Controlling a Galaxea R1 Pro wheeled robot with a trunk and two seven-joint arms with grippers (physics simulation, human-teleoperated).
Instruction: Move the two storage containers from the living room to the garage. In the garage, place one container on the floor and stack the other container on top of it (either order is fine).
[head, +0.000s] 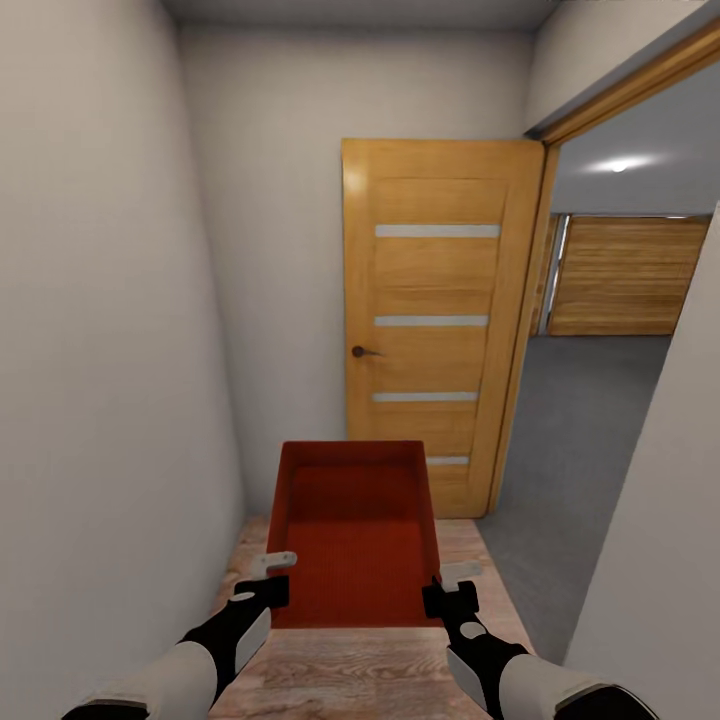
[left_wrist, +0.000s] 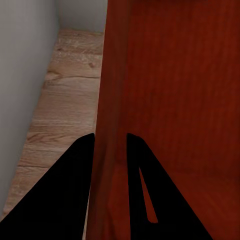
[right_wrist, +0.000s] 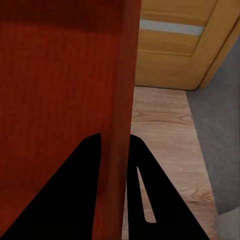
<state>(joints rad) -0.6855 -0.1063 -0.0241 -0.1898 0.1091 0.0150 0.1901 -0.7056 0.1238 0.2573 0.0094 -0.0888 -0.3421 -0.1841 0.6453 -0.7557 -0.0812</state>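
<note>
While L gripper (head: 272, 576) & R gripper (head: 450, 586) clamp container (head: 354, 535) walls, no writing visible

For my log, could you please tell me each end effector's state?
Left end effector: closed on the storage container's left wall.
Right end effector: closed on its right wall.

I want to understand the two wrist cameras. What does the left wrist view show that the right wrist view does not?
Left wrist view alone: an off-white wall beside the plank floor, with the left end effector clamped over one side wall of the storage container.

Right wrist view alone: the wooden door, grey concrete floor, and the right end effector clamped over the opposite side wall.

Both: the same orange-red container and the light wood-plank floor.
</note>
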